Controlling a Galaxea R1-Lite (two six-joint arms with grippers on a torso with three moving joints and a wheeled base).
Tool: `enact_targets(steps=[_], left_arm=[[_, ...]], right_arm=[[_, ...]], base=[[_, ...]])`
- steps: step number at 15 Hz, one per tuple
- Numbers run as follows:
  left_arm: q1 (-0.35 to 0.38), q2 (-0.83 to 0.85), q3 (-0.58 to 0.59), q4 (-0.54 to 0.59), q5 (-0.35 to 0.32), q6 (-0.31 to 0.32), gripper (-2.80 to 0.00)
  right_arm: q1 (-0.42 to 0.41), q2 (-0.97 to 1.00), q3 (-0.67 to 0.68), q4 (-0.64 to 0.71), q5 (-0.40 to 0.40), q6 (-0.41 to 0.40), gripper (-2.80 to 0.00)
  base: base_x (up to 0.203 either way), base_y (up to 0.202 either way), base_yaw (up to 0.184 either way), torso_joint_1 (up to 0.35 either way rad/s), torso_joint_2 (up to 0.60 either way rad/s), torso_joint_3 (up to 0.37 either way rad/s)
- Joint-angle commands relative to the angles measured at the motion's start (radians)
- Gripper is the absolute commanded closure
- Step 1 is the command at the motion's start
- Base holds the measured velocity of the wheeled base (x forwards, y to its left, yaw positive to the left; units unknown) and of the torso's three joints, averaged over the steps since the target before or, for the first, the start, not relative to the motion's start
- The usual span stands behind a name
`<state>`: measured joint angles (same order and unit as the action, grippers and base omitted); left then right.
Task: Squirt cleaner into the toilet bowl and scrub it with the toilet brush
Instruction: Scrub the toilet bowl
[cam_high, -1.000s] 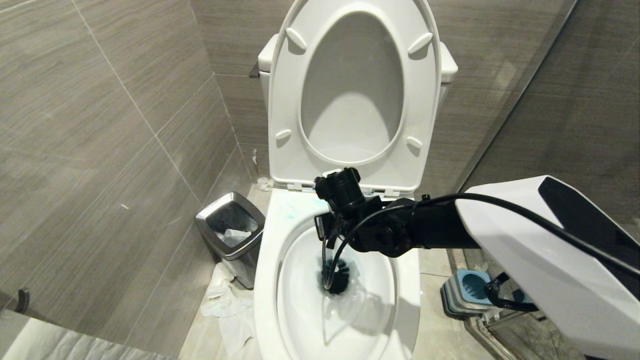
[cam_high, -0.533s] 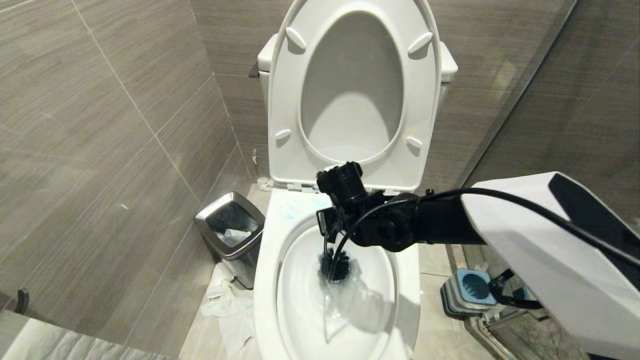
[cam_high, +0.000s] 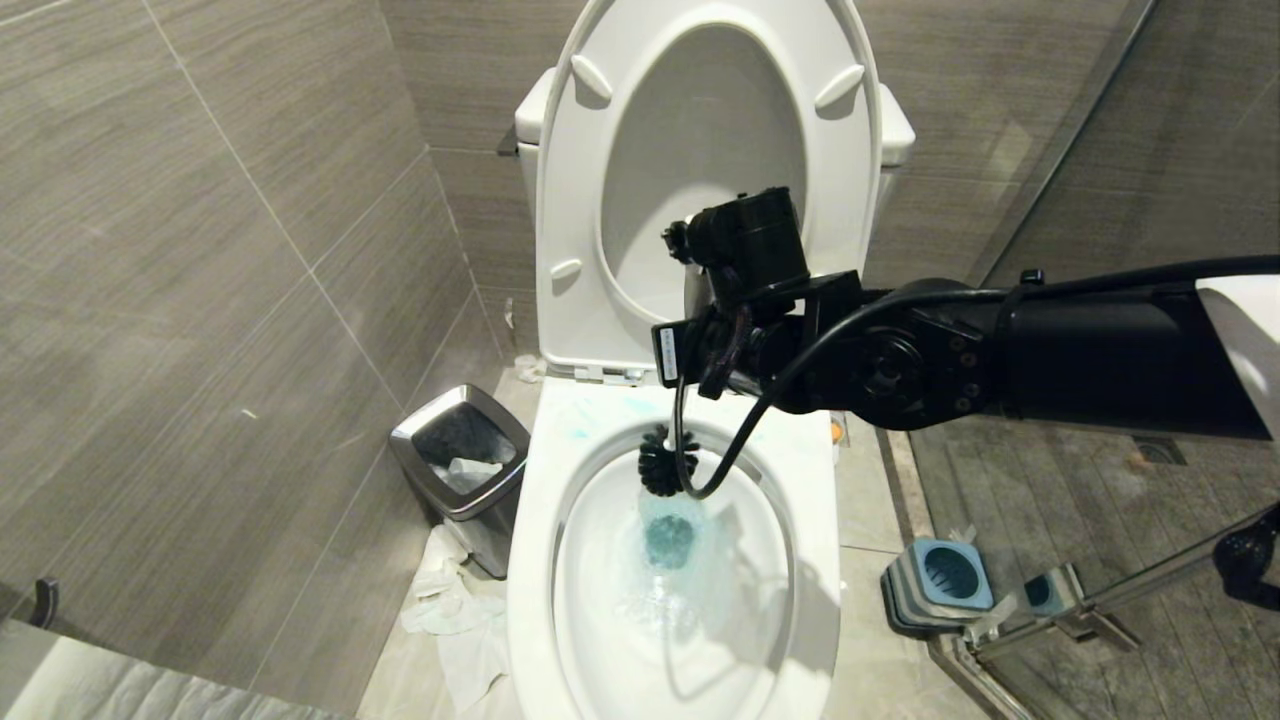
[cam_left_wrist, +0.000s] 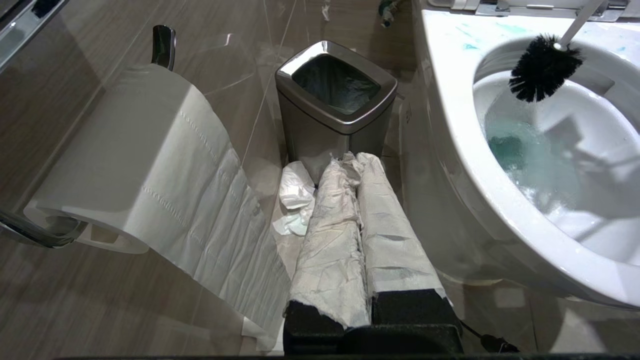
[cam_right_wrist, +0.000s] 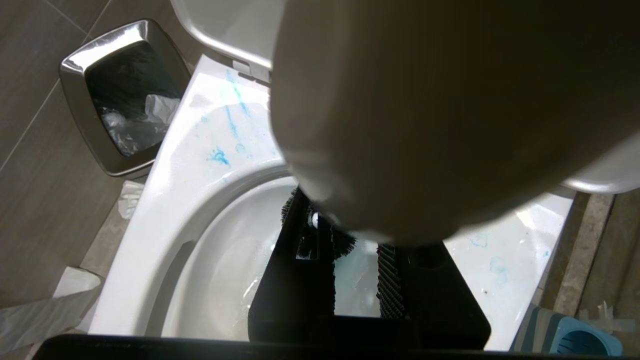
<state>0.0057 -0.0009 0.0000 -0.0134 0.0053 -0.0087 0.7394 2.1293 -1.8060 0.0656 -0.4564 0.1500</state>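
The white toilet bowl stands open, seat and lid raised. Turquoise cleaner tints the water and streaks the rim. My right gripper reaches in from the right over the back of the bowl, shut on the toilet brush. Its dark bristle head hangs in the air just above the back of the basin, clear of the water. In the right wrist view the handle's pale end fills much of the upper right of the picture and hides the fingertips. My left gripper, fingers wrapped in white paper, is shut and parked low beside the toilet.
A steel-rimmed bin stands left of the toilet with crumpled paper on the floor by it. The blue-and-grey brush holder sits on the floor to the right, by a glass partition. A toilet roll hangs near the left gripper.
My right arm has risen and drawn the brush head up out of the water to the level of the back rim. The blue-tinted water now shows. The left arm has kept still.
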Motion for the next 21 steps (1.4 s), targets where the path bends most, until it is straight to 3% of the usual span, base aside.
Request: enact_targets(steps=[1, 10, 21], left_arm=[[0.0, 0.001, 0.008, 0.0, 0.001, -0.001, 0.0], [0.0, 0.0, 0.008, 0.0, 0.001, 0.0, 0.0], [0.0, -0.001, 0.008, 0.0, 0.001, 0.001, 0.0]], right_arm=[[0.0, 0.033, -0.006, -0.007, -0.002, 0.002, 0.0], [-0.003, 0.294, -0.004, -0.04, -0.022, 0.003, 0.0], [0.025, -0.027, 0.014, 0.028, -0.026, -0.047, 0.0]], base=[[0.0, 0.0, 0.0, 0.0, 0.0, 0.0], [0.0, 0.0, 0.0, 0.0, 0.0, 0.0], [0.0, 0.0, 0.0, 0.0, 0.0, 0.0]])
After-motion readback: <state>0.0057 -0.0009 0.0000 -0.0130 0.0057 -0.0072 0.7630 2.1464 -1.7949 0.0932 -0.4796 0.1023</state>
